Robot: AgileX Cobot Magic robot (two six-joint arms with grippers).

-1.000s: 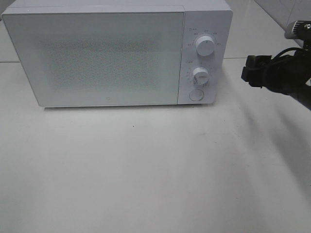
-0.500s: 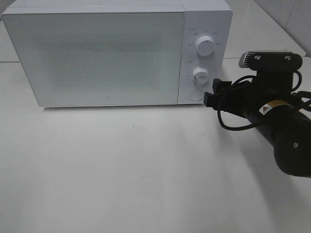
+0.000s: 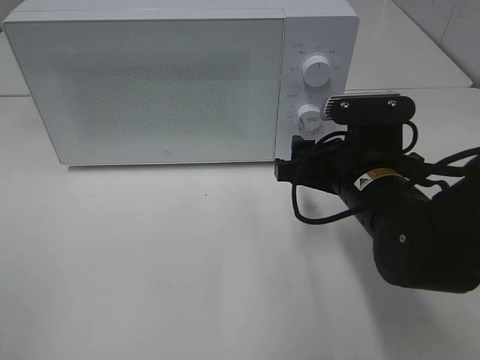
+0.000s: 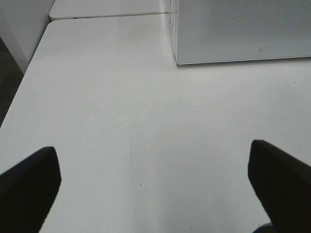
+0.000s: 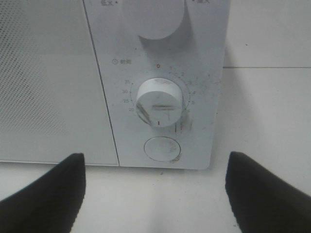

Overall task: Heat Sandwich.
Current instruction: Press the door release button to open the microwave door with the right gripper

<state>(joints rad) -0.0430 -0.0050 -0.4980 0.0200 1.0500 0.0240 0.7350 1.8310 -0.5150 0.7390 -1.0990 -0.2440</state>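
No sandwich shows in any view. The white microwave point(image 3: 150, 82) stands at the back of the table with its door closed. My right arm point(image 3: 390, 217) reaches in from the right, in front of the microwave's control panel. In the right wrist view, my right gripper point(image 5: 155, 194) is open and empty, facing the timer knob point(image 5: 159, 103) and the round button point(image 5: 162, 148) below it. My left gripper point(image 4: 154, 184) is open with nothing between its fingers, over bare table left of the microwave point(image 4: 243, 29). It is outside the high view.
The upper knob point(image 3: 316, 73) and the lower knob point(image 3: 307, 115) show above my right arm in the high view. The white table point(image 3: 150, 255) runs in front of the microwave. Its left edge point(image 4: 24, 82) drops to a dark floor.
My right arm has swung in from the right edge of the high view, leftward to the front of the control panel. It now covers the round button there. The left gripper's earlier view is not given.
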